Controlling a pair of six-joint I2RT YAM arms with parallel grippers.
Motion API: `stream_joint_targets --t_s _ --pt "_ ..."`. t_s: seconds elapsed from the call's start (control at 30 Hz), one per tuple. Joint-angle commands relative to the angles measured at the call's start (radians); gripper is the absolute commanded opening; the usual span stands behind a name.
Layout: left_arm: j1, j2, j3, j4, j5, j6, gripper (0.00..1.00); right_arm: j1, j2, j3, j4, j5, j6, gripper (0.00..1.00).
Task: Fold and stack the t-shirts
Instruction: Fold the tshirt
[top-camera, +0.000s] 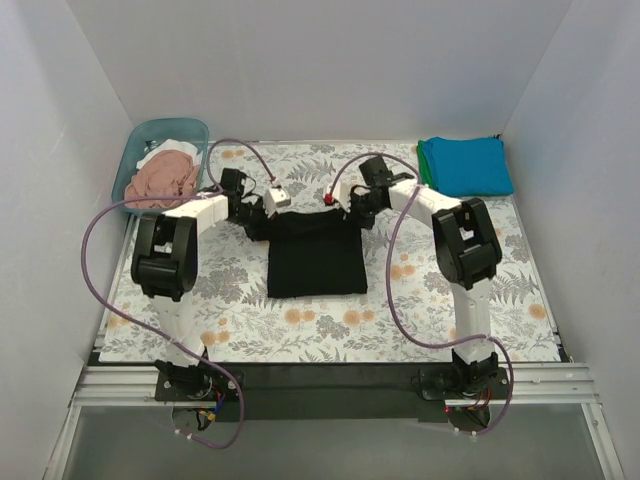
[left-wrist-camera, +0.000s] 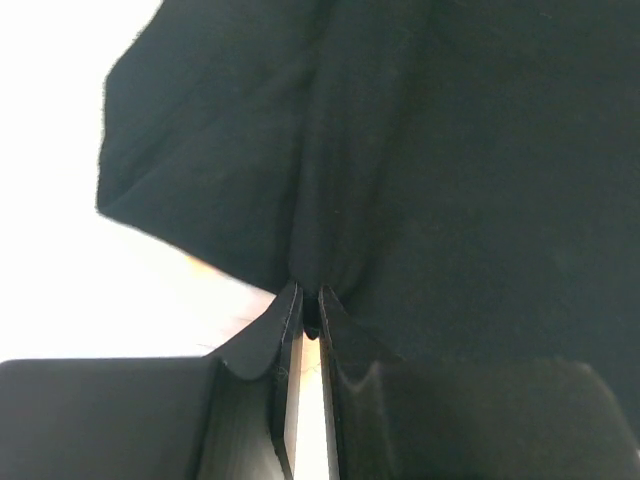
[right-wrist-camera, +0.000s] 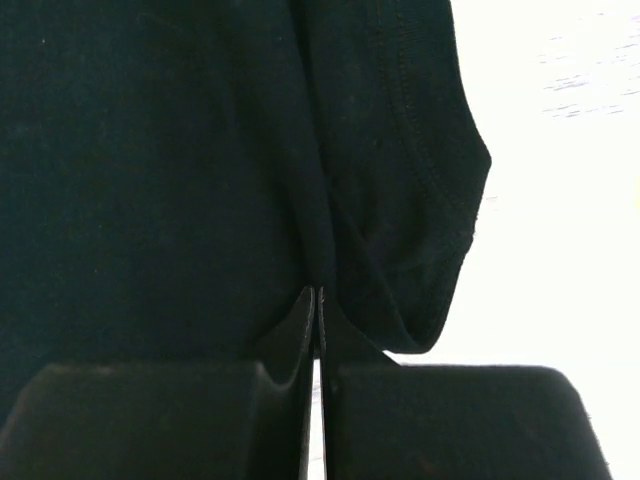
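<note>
A black t-shirt (top-camera: 315, 260) lies on the table's middle, its far edge lifted between both grippers. My left gripper (top-camera: 256, 213) is shut on the shirt's far left corner; the left wrist view shows black cloth (left-wrist-camera: 420, 180) pinched between the fingertips (left-wrist-camera: 290, 305). My right gripper (top-camera: 352, 207) is shut on the far right corner; the right wrist view shows the cloth (right-wrist-camera: 150, 170) and a hemmed fold (right-wrist-camera: 430, 200) held at the jaws. A folded teal-blue t-shirt on a green one (top-camera: 465, 166) lies at the back right. Dusty pink (top-camera: 160, 180) and white (top-camera: 172, 150) t-shirts sit crumpled in the tub.
A teal plastic tub (top-camera: 196, 130) stands at the back left corner. The floral table cloth (top-camera: 300, 330) covers the table. White walls close in on three sides. Purple cables loop from both arms over the near part of the table.
</note>
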Motion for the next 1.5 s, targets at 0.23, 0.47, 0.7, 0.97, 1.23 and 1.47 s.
stream_joint_targets --t_s 0.23,0.47,0.7,0.97,1.23,1.47 --pt "-0.091 -0.431 -0.39 -0.215 0.066 0.027 0.03 0.078 -0.474 -0.52 -0.016 -0.13 0.171 0.01" --pt "-0.115 -0.536 -0.401 -0.211 0.115 -0.005 0.36 0.069 -0.542 -0.478 -0.091 -0.193 0.283 0.38" --pt "-0.248 -0.479 -0.295 -0.021 0.08 -0.138 0.4 0.015 -0.34 -0.214 -0.102 -0.347 0.479 0.25" --pt "-0.345 -0.33 -0.245 0.073 0.04 -0.159 0.44 0.018 -0.068 -0.032 -0.093 -0.524 0.687 0.14" --pt "-0.398 -0.276 -0.272 0.118 0.002 -0.137 0.44 0.058 0.041 -0.03 -0.075 -0.595 0.743 0.12" --pt "-0.421 -0.26 -0.289 0.113 -0.003 -0.119 0.33 0.072 0.108 -0.041 -0.05 -0.569 0.75 0.11"
